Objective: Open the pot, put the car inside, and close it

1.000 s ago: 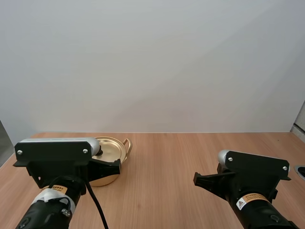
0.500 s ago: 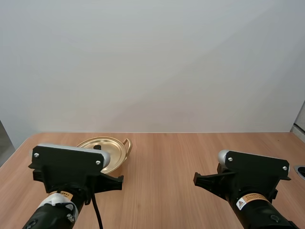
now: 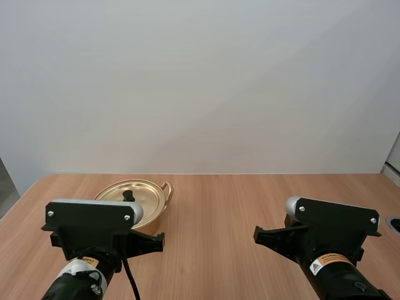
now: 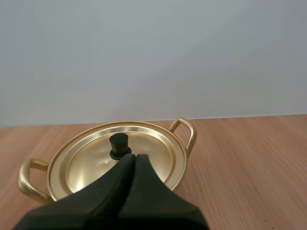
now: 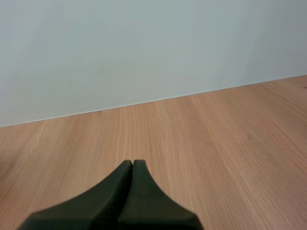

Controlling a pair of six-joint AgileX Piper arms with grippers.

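Short of the pot [image 4: 190, 137], left claw [image 4: 134, 157] drawn back (fingers together), lid [image 4: 93, 162] on.

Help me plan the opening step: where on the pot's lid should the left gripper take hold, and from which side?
Take the black knob at the centre of the lid, coming down from above. It stands upright, the only raised part; the lid sits flush inside the rim of the pot, offering no edge to pinch. The left gripper, shut, likely must open first.

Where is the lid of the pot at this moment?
The lid sits on the pot, at the left of the table in the high view, just ahead of the shut left gripper.
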